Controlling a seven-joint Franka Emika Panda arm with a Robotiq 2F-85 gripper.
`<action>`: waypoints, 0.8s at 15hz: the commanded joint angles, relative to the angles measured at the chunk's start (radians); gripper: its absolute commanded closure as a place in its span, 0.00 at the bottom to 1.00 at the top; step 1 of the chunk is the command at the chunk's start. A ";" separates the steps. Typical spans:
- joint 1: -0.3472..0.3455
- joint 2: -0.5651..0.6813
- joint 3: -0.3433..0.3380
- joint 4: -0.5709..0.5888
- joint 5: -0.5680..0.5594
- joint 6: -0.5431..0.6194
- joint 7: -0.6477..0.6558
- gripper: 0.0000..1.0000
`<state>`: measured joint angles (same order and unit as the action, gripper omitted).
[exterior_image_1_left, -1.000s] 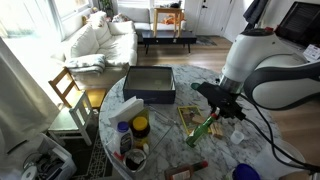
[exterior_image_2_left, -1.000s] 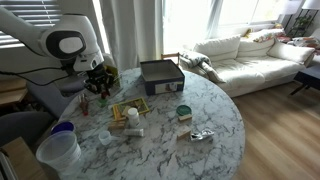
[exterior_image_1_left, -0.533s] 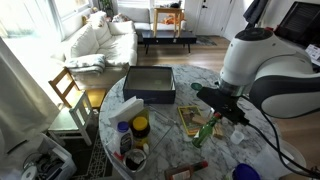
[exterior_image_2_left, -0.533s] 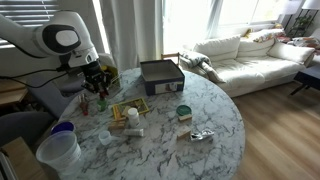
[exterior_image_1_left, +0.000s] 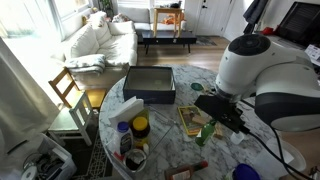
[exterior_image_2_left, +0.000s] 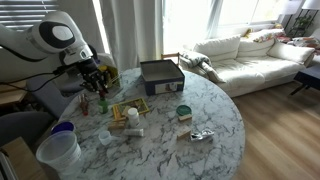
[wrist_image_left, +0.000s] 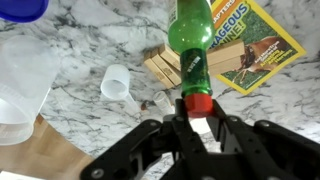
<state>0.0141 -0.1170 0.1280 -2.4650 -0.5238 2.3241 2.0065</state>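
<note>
Table: a round white marble-topped table (exterior_image_1_left: 162, 132) carries everything; it shows in both exterior views (exterior_image_2_left: 205, 112) and fills the background of the wrist view (wrist_image_left: 90, 40).
Sofa: a white cushioned sofa (exterior_image_1_left: 100, 40) stands well apart from the table, by the windows.
Arm: the white robot arm (exterior_image_1_left: 265, 80) leans over the table's edge.
Box: a flat dark grey rectangular box (exterior_image_1_left: 150, 83) lies on the far part of the table, well apart from the gripper.
Tub: a large translucent plastic tub (wrist_image_left: 18, 75) stands at the table's edge, near the cup.
Magazine: a yellow-bordered magazine (wrist_image_left: 245, 40) lies flat, just beside the bottle's far end.
Bottle: a green plastic bottle with a red cap (wrist_image_left: 192, 45) is tilted, cap end up in the pincer and body over the wooden blocks; whether its base touches the table cannot be told.
Gripper: the black pincer (wrist_image_left: 197, 112) is pinched on the bottle's red cap, one finger on each side.
Blocks: a small stack of pale wooden blocks (wrist_image_left: 165, 65) lies next to the magazine, partly hidden by the bottle.
Cup: a small clear plastic cup (wrist_image_left: 117, 83) stands near the blocks.
</note>
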 joint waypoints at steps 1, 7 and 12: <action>0.004 -0.008 0.017 -0.013 -0.108 -0.013 0.072 0.94; 0.013 0.007 0.015 -0.025 -0.196 -0.004 0.101 0.94; 0.018 0.012 0.010 -0.015 -0.213 -0.012 0.081 0.94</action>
<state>0.0202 -0.1015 0.1436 -2.4776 -0.7040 2.3228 2.0684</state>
